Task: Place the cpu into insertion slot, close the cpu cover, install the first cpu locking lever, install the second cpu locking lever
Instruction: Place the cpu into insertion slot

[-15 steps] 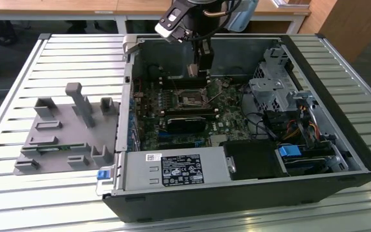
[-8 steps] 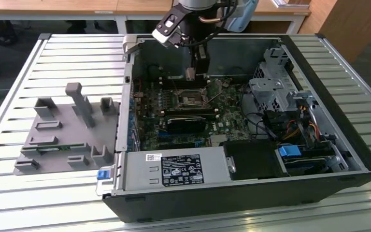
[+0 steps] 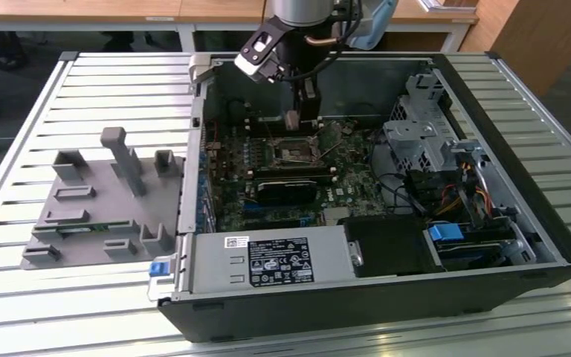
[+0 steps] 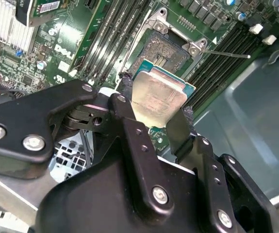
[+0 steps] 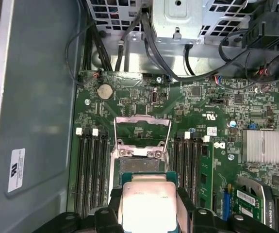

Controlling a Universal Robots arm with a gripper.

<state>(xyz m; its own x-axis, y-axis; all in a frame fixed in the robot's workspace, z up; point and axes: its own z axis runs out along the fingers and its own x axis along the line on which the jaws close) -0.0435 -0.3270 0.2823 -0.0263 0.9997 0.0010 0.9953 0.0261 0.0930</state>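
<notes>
In both wrist views my gripper [image 4: 156, 103] [image 5: 148, 206] is shut on the cpu [image 4: 161, 92] [image 5: 146, 194], a flat square chip with a pale silvery top, its black fingers [image 4: 124, 92] pressing two opposite edges. I hold the chip level, just above and a little to one side of the insertion slot [image 4: 171, 51] [image 5: 139, 164], a dark square socket with a metal rim in the green board. The cpu cover [image 5: 142, 119] lies swung open beyond the socket. A thin locking lever [image 4: 226, 53] stands out beside it. The exterior view has the gripper [image 3: 300, 123] low inside the case, over the slot [image 3: 294, 149].
The open computer case [image 3: 553, 253] lies on a slatted metal table. Memory slots [image 5: 88, 170] flank the socket. A finned heat sink [image 5: 263, 145], cables [image 5: 149, 43] and a drive cage [image 3: 424, 134] are nearby. A grey fixture [image 3: 107, 193] sits at the exterior view's left.
</notes>
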